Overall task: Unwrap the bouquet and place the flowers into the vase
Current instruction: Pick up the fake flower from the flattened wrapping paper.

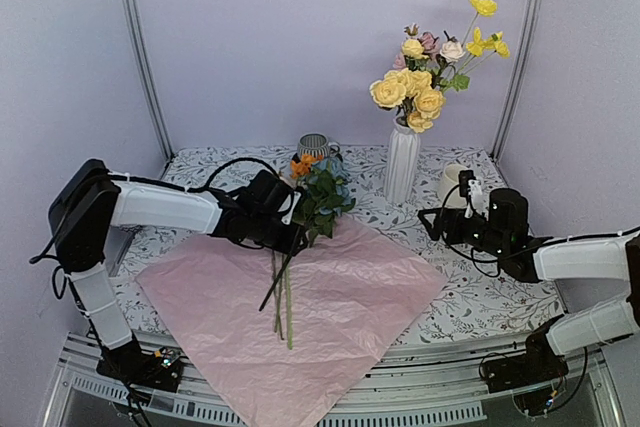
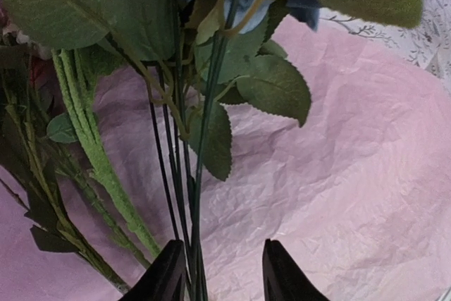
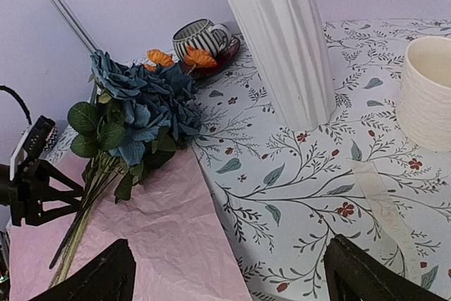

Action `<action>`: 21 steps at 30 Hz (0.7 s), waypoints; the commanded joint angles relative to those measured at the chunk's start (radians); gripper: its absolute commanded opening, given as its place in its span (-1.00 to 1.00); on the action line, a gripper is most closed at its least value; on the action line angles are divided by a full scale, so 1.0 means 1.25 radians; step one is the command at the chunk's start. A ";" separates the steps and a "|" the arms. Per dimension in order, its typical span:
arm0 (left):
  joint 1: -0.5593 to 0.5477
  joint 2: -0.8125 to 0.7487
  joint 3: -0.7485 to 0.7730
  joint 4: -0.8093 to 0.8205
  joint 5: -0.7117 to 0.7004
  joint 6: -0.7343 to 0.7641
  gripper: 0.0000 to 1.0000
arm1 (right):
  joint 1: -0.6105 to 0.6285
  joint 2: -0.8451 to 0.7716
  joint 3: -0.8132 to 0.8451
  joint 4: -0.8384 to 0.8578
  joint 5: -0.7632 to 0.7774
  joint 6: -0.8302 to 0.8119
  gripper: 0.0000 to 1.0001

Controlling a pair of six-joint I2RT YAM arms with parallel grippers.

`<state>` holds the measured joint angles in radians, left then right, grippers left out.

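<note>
Top view first. The pink paper (image 1: 340,307) is spread out flat like a diamond on the near middle of the table (image 1: 480,292), and its near corner hangs over the edge. A bunch of flowers (image 1: 322,192) lies at the paper's far left side. The blue and orange heads point far and the stems (image 1: 285,297) trail back near across the sheet. The left gripper (image 1: 292,232) is in on those stems just below the leaves. The vase (image 1: 402,162) stands upright at the far middle-right, off the paper, with yellow roses (image 1: 412,92) and a few paler blooms in it. A striped cup (image 1: 314,145) sits to its left and a mug (image 1: 452,184) just to its right. The right gripper (image 1: 440,219) hovers on the right, near the mug.

Left wrist view: the claw is only partway closed. Both fingers (image 2: 163,280) poke up from the bottom edge with a clear gap between them. A few thin dark stems run through that gap, right up against one finger. The other finger isn't touching them, so nothing is pinched. The thicker fuzzy green stems lie outside the jaws, with pink paper underneath everything.

Right wrist view: this claw is wide open and holds nothing, with pink paper and patterned tablecloth below it. A cream ribbon (image 3: 384,209) lies flat on the cloth on the near right, between the claw and the mug (image 3: 430,89). The vase (image 3: 278,40) is upright at the far side, and the flowers (image 3: 141,111) lie over to the left, heads spilling past the paper's edge.
</note>
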<state>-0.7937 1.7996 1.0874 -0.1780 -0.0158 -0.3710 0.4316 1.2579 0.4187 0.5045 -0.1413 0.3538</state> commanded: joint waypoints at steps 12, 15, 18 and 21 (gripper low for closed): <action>0.001 0.071 0.057 -0.074 -0.082 -0.009 -0.79 | 0.002 -0.065 -0.022 0.053 -0.010 -0.020 0.90; -0.001 0.048 0.059 -0.088 -0.089 -0.013 -1.00 | 0.002 -0.069 -0.024 0.052 -0.003 -0.022 0.90; -0.011 -0.011 0.042 -0.081 -0.100 -0.018 -1.00 | 0.002 -0.071 -0.027 0.052 -0.002 -0.023 0.91; -0.015 -0.090 0.012 -0.061 -0.088 -0.019 -1.00 | 0.002 -0.071 -0.026 0.052 0.002 -0.026 0.91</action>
<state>-0.7971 1.8313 1.1305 -0.2737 -0.1215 -0.3870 0.4316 1.1904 0.3977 0.5480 -0.1440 0.3347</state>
